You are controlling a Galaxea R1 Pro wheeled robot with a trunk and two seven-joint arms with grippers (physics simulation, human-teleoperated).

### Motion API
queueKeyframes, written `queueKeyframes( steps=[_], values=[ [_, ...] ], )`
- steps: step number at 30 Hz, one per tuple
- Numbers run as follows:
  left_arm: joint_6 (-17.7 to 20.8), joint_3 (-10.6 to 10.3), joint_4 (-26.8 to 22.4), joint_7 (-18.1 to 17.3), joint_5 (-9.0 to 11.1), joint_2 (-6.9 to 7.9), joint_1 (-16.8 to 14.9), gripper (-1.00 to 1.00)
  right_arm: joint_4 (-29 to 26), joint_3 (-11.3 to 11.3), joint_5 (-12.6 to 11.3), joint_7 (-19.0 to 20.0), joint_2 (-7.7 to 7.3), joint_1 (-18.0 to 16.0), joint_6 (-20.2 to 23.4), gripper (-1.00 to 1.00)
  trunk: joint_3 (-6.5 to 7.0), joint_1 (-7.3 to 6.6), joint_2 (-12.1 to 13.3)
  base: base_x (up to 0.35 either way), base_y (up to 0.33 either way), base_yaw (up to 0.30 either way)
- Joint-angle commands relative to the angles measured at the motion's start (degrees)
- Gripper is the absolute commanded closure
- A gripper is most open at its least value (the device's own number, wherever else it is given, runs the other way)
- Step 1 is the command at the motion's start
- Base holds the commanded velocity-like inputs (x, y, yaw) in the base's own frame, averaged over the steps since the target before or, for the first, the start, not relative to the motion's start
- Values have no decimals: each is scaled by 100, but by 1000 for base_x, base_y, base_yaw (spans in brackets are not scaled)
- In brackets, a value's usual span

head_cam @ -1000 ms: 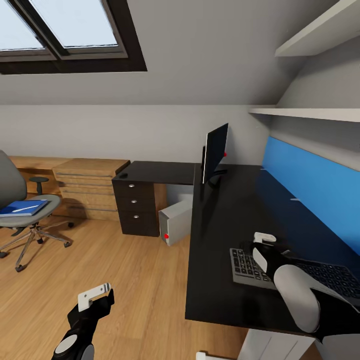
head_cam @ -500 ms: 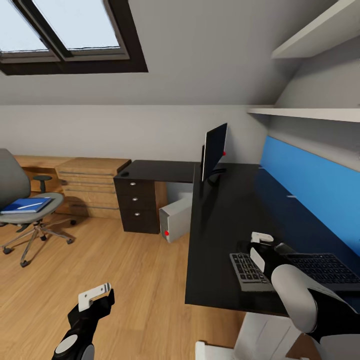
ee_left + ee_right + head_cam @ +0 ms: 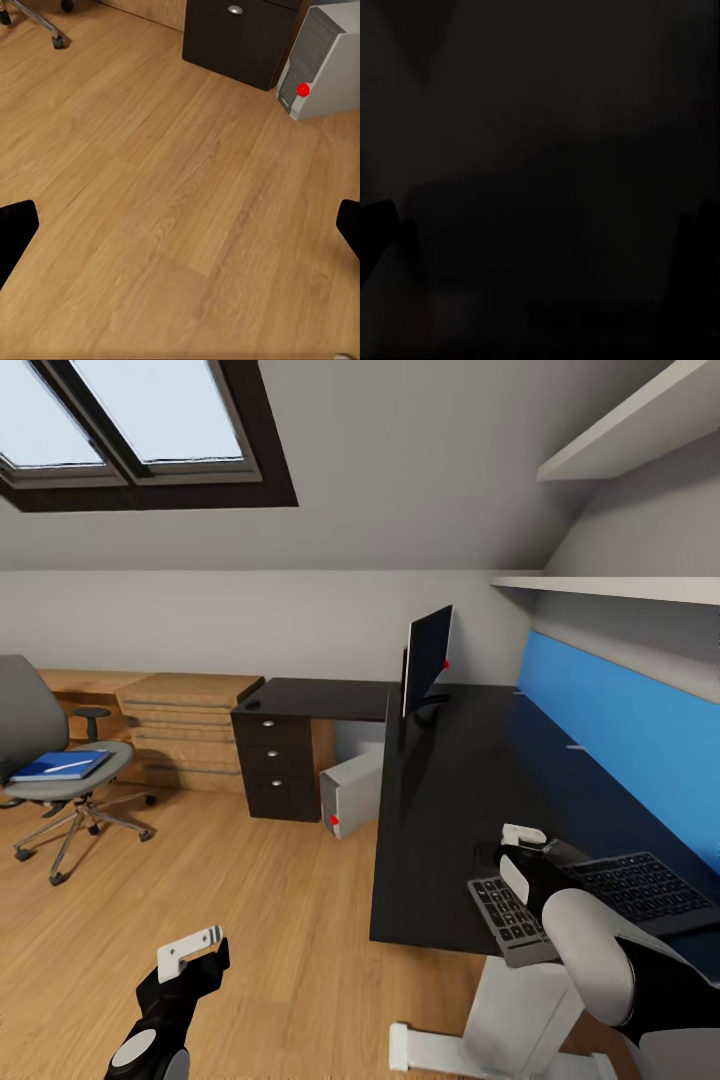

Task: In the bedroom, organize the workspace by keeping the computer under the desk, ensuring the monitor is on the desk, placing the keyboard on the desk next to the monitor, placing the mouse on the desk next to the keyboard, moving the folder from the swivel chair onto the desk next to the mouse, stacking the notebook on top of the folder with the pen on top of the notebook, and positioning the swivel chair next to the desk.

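Your right pincer (image 3: 522,850), grip state hidden, sits on the slim silver-grey keyboard (image 3: 590,900) at the long black counter (image 3: 450,800)'s near edge, its long axis running toward the blue panel; your left pincer (image 3: 190,952) hangs spread above the floor.

Black desk (image 3: 440,840) with blue back panel (image 3: 620,730), silver-grey computer (image 3: 352,792), bright blue folder (image 3: 58,765), grey swivel chair (image 3: 40,760).

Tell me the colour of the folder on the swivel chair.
Bright blue; the folder shows best in the head view.
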Motion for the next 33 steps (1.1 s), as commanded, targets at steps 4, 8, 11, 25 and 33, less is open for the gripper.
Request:
queueKeyframes(
  steps=[4, 8, 11, 25, 33],
  values=[
    [22, 2, -10, 23, 55, -2, -1, -100, 210, -31, 83, -5, 3, 1, 64, -100, -6, 0, -2, -114, 0, 0],
    [25, 2, -10, 19, 55, -2, -1, -100, 210, -33, 83, -7, 3, 1, 59, -100, -6, 0, -2, -192, 0, 0],
    [25, 2, -11, 18, 55, -2, -1, -100, 210, -30, 83, -7, 3, 1, 56, -100, -6, 0, -2, -74, 0, 0],
    [35, 2, -11, 17, 55, -2, -1, -100, 209, -33, 83, -6, 3, 1, 55, -100, -6, 0, -2, -85, 0, 0],
    [35, 4, -10, 17, 55, -2, -1, -100, 210, -34, 83, -7, 3, 1, 55, -100, -6, 0, -2, -107, 0, 0]
  ],
)
